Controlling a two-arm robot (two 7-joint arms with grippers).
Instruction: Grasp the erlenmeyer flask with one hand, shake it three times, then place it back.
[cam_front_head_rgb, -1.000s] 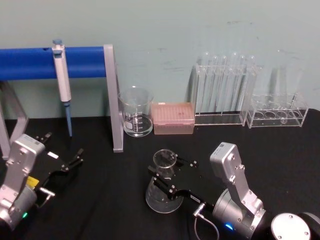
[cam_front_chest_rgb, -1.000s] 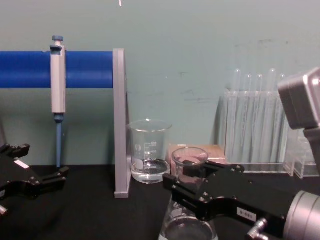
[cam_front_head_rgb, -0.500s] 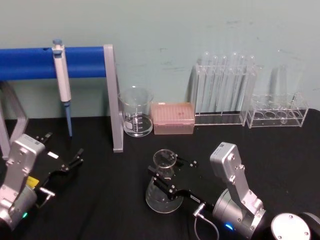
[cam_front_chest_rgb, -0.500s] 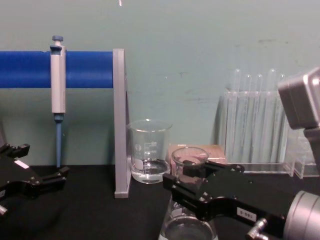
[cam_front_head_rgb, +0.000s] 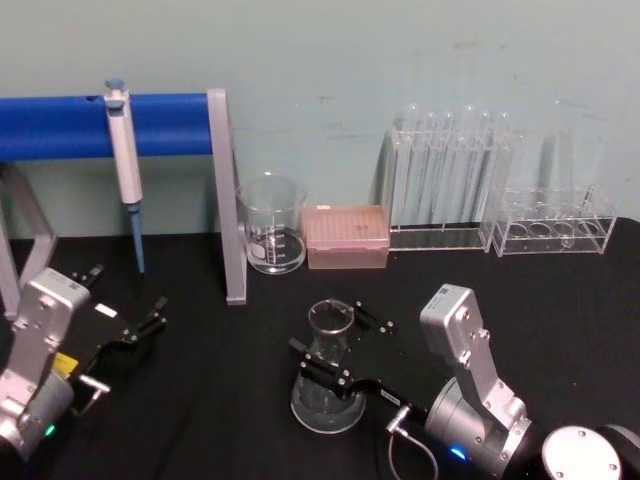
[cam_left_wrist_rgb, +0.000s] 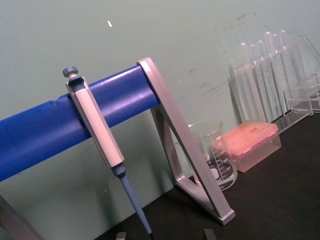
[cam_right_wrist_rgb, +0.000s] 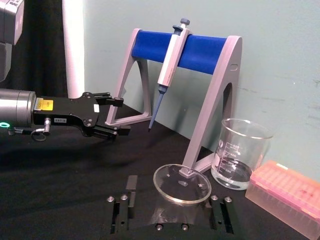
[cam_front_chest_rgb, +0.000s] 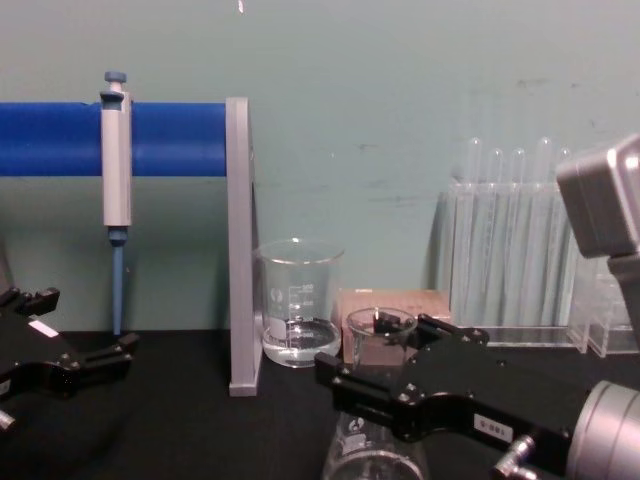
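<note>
The erlenmeyer flask (cam_front_head_rgb: 326, 385) stands upright on the black table (cam_front_head_rgb: 220, 400), near its front edge and in front of the beaker (cam_front_head_rgb: 271, 226) and the pink pipette-tip box (cam_front_head_rgb: 346, 236). The right hand (cam_front_head_rgb: 338, 348) reaches in from the right at the height of the flask's neck, one black finger on each side. In the right wrist view its fingers (cam_right_wrist_rgb: 123, 209) lie spread, with a visible gap between each of them and the glass (cam_right_wrist_rgb: 181, 186), so the hand brackets the neck without gripping it. In the chest view the flask (cam_front_chest_rgb: 376, 440) rises between the hand's fingers, its flared rim just above the fingers.

The left hand (cam_front_head_rgb: 125, 312) sits low at the left side of the table, well apart from the flask, its fingers parted and holding nothing.

Behind it a pipette (cam_front_head_rgb: 125, 165) hangs from a blue-barred stand (cam_front_head_rgb: 160, 122). Along the wall on the right are two clear racks, the nearer one (cam_front_head_rgb: 445, 185) holding tall test tubes.
</note>
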